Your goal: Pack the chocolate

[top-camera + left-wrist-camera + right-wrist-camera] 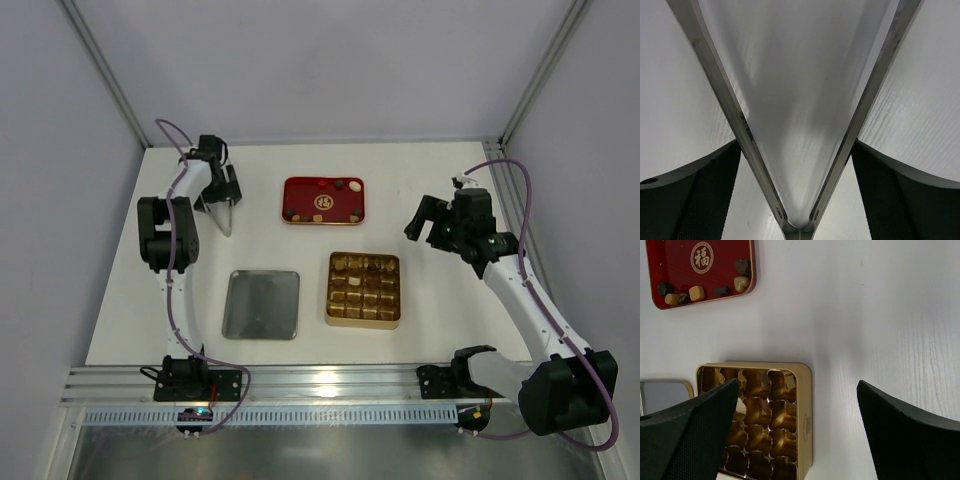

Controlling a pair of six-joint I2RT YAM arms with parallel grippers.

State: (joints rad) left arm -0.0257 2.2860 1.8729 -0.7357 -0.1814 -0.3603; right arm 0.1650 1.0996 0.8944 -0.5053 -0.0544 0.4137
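Left hand [222, 196] is at the far left of the worktop [450, 310], well away from both trays, and pinches a V-shaped pair of metal tongs [225, 214]. In the left wrist view its fingertips [735, 150] press against the outer sides of the two tong arms [722, 95], with the apex between the fingers near the camera and the arms spreading away over bare white surface. Right hand [425, 222] is spread wide and holds nothing, up off the worktop to the right of the red tray [300, 190] and above-right of the gold tray [363, 322]. The right wrist view looks down between its two fingers [695, 430] onto the gold tray's right wall [805, 410]. The chocolate [340, 185] is a handful of loose pieces in the red tray. The right wrist view shows them bunched along one edge [696, 292], some dark, some light brown, with the gold emblem beside them. The gold tray's grid compartments look mostly empty. A few darker spots sit in its far row in the top view, can't tell whether they are pieces. A flat silver tray [260, 303] lies just left of the gold tray, apart from it
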